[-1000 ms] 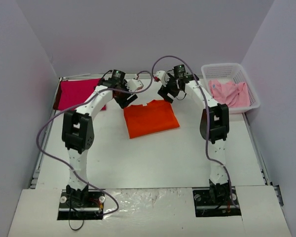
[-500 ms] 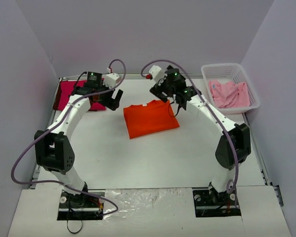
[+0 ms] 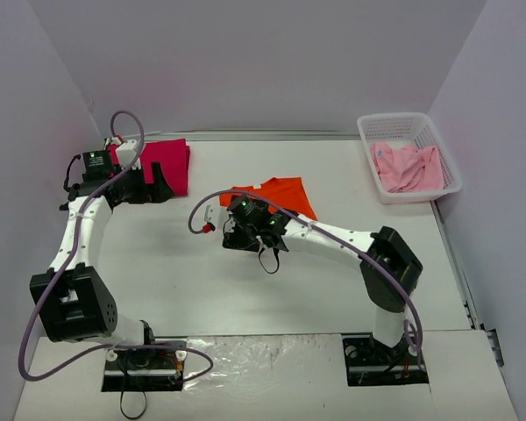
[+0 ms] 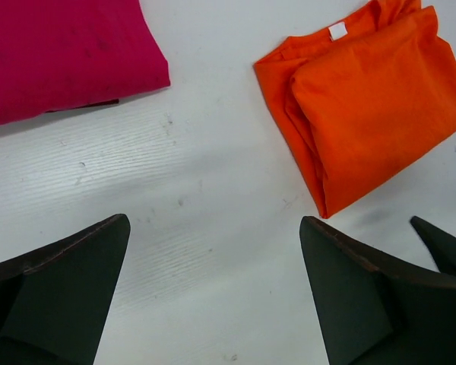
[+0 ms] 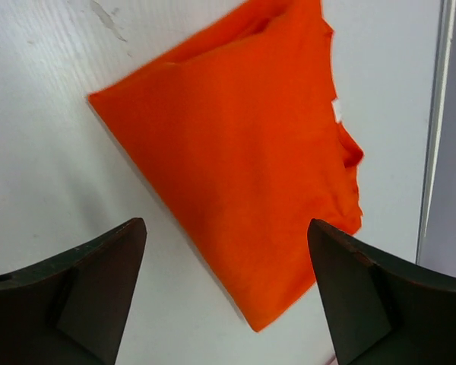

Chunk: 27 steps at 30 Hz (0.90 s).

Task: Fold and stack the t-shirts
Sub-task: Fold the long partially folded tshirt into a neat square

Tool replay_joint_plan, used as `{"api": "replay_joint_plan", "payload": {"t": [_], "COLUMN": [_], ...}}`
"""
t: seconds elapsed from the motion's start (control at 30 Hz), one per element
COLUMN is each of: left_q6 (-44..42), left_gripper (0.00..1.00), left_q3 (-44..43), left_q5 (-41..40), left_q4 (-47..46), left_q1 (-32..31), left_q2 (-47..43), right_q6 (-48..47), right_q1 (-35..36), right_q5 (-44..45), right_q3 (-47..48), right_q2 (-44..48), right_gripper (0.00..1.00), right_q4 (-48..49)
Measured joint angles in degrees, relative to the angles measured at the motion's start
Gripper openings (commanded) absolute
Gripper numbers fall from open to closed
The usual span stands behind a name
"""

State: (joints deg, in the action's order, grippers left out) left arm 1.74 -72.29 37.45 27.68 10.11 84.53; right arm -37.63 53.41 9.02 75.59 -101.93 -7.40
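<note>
Half a second ago the left gripper [image 4: 213, 224] hung just at 9 o'clock of the orange t-shirt [image 4: 372, 99]. It has swung out to the 10 o'clock corner of the table [image 3: 210, 289], at the near edge of the folded magenta-red t-shirt [image 3: 168, 162], jaws wide apart and empty. The right gripper [image 5: 226, 228], then at the orange t-shirt's far edge, has crossed to its 7 o'clock side, likewise spread wide with nothing in it. Its forearm [image 3: 324, 239] hides the shirt's near part from above. The orange t-shirt lies folded just beyond the table's middle, apart from the magenta-red one. The table is white and faintly scuffed, closed in by pale grey walls [image 3: 245, 61]. At 2 o'clock a white lattice basket [image 3: 394, 117] holds the crumpled pale pink t-shirt [image 3: 408, 167].
</note>
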Motion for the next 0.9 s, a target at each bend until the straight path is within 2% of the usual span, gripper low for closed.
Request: {"api": "replay_joint_plan", "payload": {"t": [0.13,0.33,0.67,0.7,0.73,0.8,0.83,0.9], "left_q6": [-0.02,-0.09,-0.90,-0.94,-0.98,-1.01,-1.03,-1.05], "left_gripper": [0.94,0.94,0.94,0.94,0.94,0.94,0.94,0.94], "left_q3": [3.48,5.27,8.20,8.41,8.52,8.81,9.05,9.42], "left_q5": [-0.09,-1.09,-2.99,-3.02,-3.02,-2.97,-2.89,-2.45], "left_q4": [-0.15,-1.03,-2.08,-2.12,-2.14,-2.45,-2.60,-2.60], "left_q1": [-0.26,0.92,1.22,1.22,1.22,1.22,1.22,1.22], "left_q2": [-4.87,-8.72,-12.35,-12.41,-12.44,-12.44,-12.44,-12.31], "right_q6": [0.22,1.01,1.62,1.55,1.57,1.57,1.60,1.62], "right_q1": [3.10,5.01,4.81,4.81,4.81,4.81,4.81,4.81], "right_q5": [1.27,1.07,1.73,2.38,2.32,2.49,2.62,2.60], "right_q3": [0.85,1.16,5.70,6.29,6.62,7.06,7.15,7.48], "right_q2": [-5.70,-12.50,-16.61,-16.96,-17.22,-17.97,-18.38,-18.84], "right_gripper": [0.74,0.75,0.72,0.70,0.62,0.54,0.43,0.31], "right_q4": [0.81,0.63,2.73,2.91,3.34,3.48,3.50,3.41]}}
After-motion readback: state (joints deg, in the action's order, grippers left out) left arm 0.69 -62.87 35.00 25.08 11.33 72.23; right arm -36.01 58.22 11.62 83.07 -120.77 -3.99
